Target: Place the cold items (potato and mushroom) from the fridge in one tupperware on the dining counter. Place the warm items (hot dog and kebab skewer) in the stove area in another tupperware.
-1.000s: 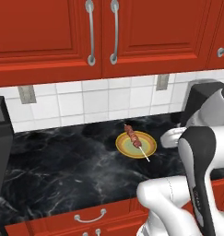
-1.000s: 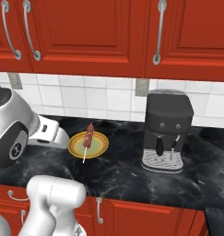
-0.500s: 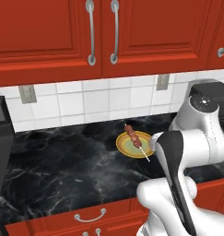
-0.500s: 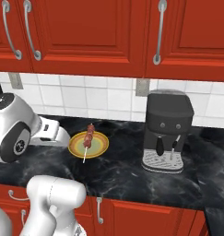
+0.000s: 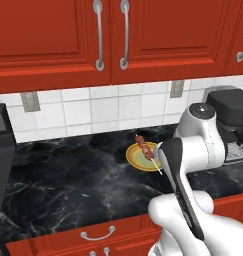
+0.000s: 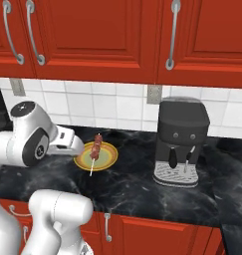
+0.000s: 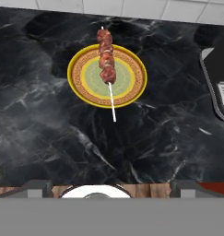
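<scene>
Black marble surface (image 7: 49, 138) carries a yellow plate (image 7: 132, 87) at your twelve o'clock, the kebab skewer (image 7: 106, 62) lying across it. It looks light and stiff; pinch the meat, not the thin stick. Your pincer stands wide, empty.

You have one kebab skewer (image 7: 106, 64) at upper centre of the hand view, carrying about four meat chunks. It lies across one yellow plate (image 7: 134, 85). One black coffee machine (image 6: 181, 141) stands at centre right of the right base view. One dark marble counter (image 5: 73, 175) carries them all. On the tiled wall you can count two outlets (image 5: 30, 101), one at the left and one at the right of the left base view. In that view, five cabinet handles (image 5: 98, 35) show: three up top, two on drawers at the bottom.
</scene>
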